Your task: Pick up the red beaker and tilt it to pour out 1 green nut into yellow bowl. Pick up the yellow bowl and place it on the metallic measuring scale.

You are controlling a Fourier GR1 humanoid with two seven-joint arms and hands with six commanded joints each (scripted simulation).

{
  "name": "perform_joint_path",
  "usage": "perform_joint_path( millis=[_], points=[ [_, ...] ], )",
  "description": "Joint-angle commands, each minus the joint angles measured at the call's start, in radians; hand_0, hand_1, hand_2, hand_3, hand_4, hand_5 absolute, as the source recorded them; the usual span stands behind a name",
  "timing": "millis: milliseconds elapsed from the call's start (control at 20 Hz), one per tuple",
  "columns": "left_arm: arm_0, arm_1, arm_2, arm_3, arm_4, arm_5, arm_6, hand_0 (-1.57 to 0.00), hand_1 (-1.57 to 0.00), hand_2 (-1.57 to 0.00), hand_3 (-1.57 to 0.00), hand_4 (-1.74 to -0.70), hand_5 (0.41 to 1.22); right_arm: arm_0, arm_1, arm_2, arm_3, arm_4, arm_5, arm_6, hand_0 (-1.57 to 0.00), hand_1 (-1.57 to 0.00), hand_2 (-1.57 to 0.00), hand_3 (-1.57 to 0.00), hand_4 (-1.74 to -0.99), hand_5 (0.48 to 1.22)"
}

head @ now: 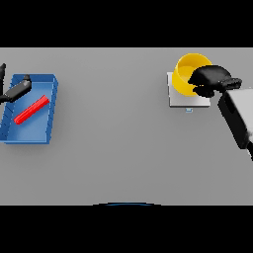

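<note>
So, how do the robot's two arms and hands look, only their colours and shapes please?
The right hand is dark, almost black, with thick rounded fingers. Behind it the right forearm is a boxy white and light grey segment with a dark edge. The left hand is dark grey and slim. Its arm barely shows. No cables or markings are visible.

On the grey counter [123, 148], the yellow bowl [187, 74] stands on the metallic measuring scale [184, 99] at the far right, and the right hand [210, 80] is at the bowl's right rim with its fingers curled on it. At the far left there is a blue tray [29, 128], and inside it a red beaker [31, 109] lies on its side, pointing diagonally. The left hand [17, 90] shows at the left edge, over the tray's far corner, with its fingers stretched out and not touching the beaker.
</note>
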Motion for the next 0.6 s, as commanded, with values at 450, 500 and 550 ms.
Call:
perform_joint_path(
  millis=[450,500,550],
  points=[
    [-0.028,-0.025,-0.012,0.024,-0.005,-0.016,0.012,0.0,0.0,0.0,0.0,-0.81,0.74,-0.022,0.018,-0.007,0.062,-0.029,0.053,0.02,-0.5,-0.44,-0.6,-0.64,-1.425,0.851],
    [-0.032,-0.027,-0.014,0.037,-0.011,-0.017,0.012,0.0,0.0,0.0,0.0,-0.81,0.738,-0.022,0.016,-0.007,0.064,-0.032,0.057,0.003,-0.4,-0.35,-0.52,-0.6,-1.41,0.821],
    [-0.028,-0.034,-0.012,0.043,-0.009,-0.015,0.001,0.0,0.0,0.0,0.0,-0.81,0.739,-0.027,0.014,-0.004,0.074,-0.028,0.06,-0.011,-0.32,-0.28,-0.45,-0.57,-1.397,0.799]
  ],
)
